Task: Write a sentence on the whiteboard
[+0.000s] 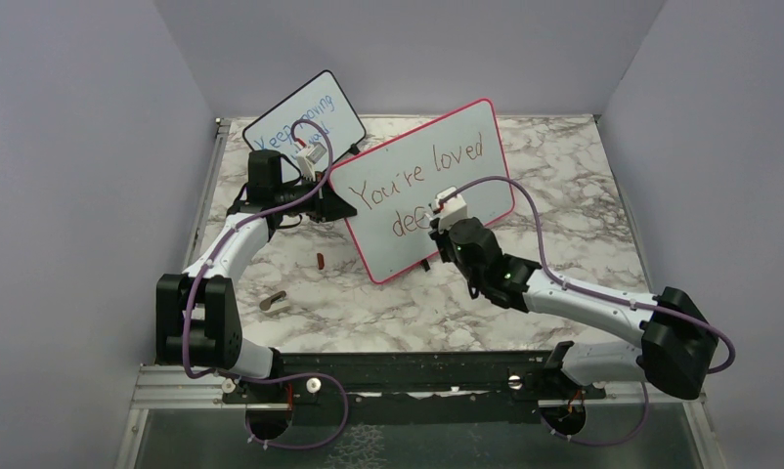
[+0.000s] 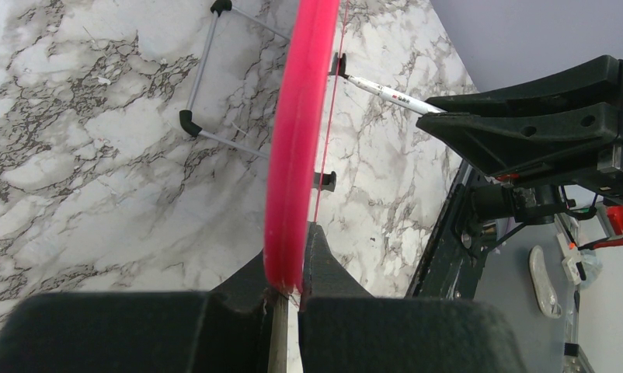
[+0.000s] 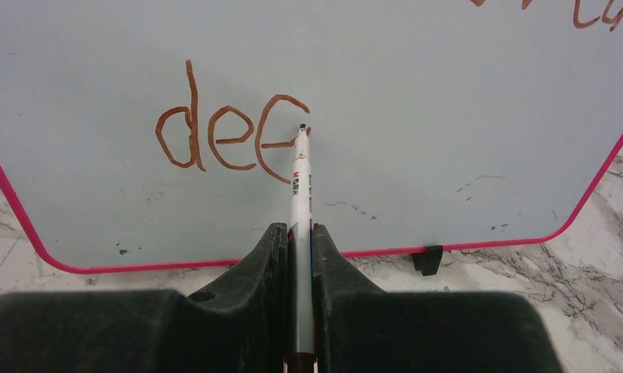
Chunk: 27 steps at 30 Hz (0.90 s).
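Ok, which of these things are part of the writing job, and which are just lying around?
In use: whiteboard, clamped by left gripper; marker in right gripper; sentence, now reading "You're loved dee".
Lying about: small black-framed board; small red piece; brownish bit.

Your top view looks down from behind the arms onto the grey-veined marble desk (image 1: 564,176); both wrist views sit close against the pink-framed white whiteboard (image 3: 417,62), also visible overhead.
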{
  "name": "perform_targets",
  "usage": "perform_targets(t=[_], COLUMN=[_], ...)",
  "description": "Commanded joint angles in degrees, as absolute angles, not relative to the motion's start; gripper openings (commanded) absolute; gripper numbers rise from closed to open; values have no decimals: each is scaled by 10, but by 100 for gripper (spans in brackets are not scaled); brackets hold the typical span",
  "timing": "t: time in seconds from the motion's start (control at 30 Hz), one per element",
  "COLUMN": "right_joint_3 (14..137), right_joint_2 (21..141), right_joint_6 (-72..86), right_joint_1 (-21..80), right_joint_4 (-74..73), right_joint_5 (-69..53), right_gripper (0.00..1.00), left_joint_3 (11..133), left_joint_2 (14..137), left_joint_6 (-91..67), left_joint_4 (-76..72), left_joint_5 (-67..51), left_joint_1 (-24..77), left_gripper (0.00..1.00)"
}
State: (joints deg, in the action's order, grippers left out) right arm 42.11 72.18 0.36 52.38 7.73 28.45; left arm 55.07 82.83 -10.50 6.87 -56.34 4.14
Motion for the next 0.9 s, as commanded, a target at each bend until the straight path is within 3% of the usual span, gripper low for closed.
perform_targets(t=[0.0,0.87], right_joint_3=[442,441], right_joint_2=[726,742], right_joint_6=[-10,-2], right_joint_1=[519,508], right_joint_4=[108,100], right_joint_5=[292,286], right_gripper=[0,0], left_joint_3=[552,552], left_joint_2=[840,840], left_joint_6=[-91,-91], left_joint_4=[113,113], left_joint_5=[-498,-496], left_joint_1=[38,38], left_gripper=[0,0])
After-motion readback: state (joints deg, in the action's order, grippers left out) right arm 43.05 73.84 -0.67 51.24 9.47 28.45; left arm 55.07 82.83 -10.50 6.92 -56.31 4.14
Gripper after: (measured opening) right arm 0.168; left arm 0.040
